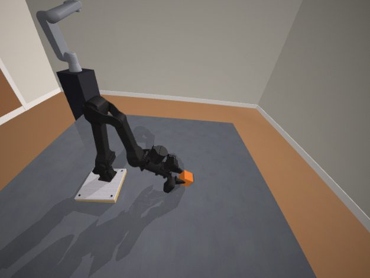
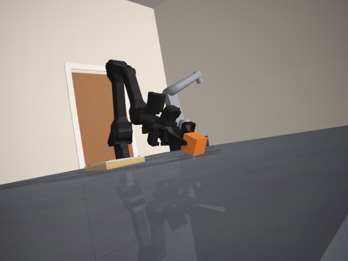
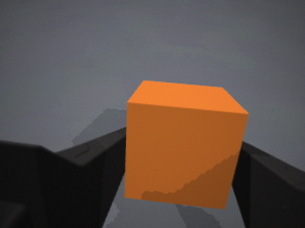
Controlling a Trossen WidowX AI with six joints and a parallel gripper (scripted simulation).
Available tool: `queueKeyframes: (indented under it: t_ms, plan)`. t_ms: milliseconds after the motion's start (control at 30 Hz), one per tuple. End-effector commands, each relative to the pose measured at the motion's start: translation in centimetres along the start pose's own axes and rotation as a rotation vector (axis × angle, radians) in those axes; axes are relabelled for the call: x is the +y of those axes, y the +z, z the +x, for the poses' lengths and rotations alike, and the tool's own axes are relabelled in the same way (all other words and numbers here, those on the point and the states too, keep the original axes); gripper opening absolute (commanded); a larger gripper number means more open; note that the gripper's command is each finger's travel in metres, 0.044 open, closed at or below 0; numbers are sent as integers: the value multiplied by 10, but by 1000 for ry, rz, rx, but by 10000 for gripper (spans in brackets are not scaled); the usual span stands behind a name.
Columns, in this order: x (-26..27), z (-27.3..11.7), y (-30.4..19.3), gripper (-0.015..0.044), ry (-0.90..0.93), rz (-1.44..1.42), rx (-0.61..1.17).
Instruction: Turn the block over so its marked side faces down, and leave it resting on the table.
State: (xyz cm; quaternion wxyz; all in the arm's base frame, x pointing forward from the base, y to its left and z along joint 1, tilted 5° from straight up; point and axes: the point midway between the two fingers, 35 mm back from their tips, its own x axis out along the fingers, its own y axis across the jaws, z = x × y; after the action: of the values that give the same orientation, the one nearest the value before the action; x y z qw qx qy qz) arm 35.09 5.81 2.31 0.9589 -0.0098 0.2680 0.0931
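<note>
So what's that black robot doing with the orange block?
The robot arm is bent down low and its hand is squeezing the orange block from two sides. The block is tipped at an angle, just above or barely touching the grey table, so it is not resting flat yet. No mark shows on the sides you can see. It looks like the arm is partway through turning the block over.
</note>
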Motion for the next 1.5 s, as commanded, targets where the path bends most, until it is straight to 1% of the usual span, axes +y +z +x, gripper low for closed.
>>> queueKeyframes:
  t_ms: [0, 167, 733, 1467]
  plan:
    - [0, 0, 0, 0, 3, 4, -5]
    - [0, 0, 0, 0, 3, 4, -5]
    - [0, 0, 0, 440, 3, 4, -5]
    - [0, 0, 0, 440, 3, 4, -5]
